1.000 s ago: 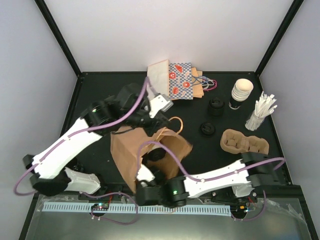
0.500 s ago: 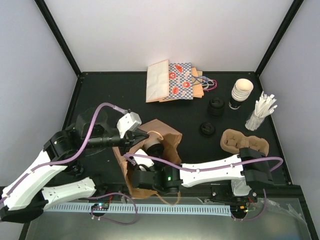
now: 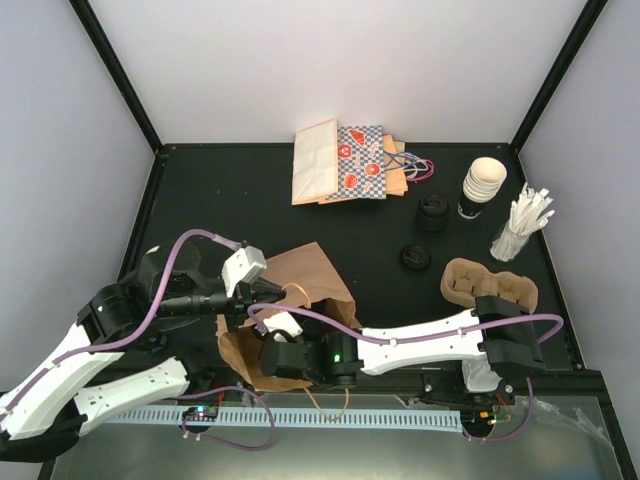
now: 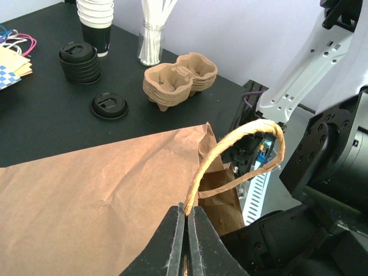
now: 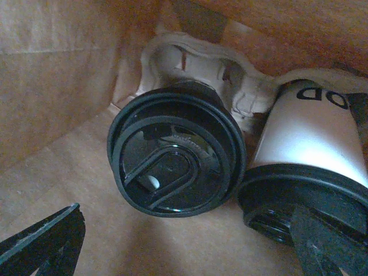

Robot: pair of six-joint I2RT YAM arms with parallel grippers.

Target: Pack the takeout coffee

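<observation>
Two takeout coffees lie inside the brown paper bag point(image 3: 300, 275). In the right wrist view, one cup point(image 5: 175, 158) shows its black lid. The second point(image 5: 313, 149) shows a cream-white side and a black lid. Both sit in a pulp carrier point(image 5: 172, 54). My right gripper point(image 5: 187, 230) is open inside the bag, its fingers wide on either side just short of the cups; from above the bag hides its fingers. My left gripper point(image 4: 185, 211) is shut on the bag's twisted paper handle point(image 4: 241, 138), and it also shows in the top view point(image 3: 268, 290).
Patterned bags point(image 3: 345, 165) lie at the back. At the right are a cup stack point(image 3: 483, 185), a lid stack point(image 3: 433, 212), a loose lid point(image 3: 415, 257), straws in a jar point(image 3: 522, 225) and stacked pulp carriers point(image 3: 490, 285).
My left arm moved toward the near edge and left, still holding the bag's handle. The bag shifted toward the near edge and left. My right gripper stays inside it.
</observation>
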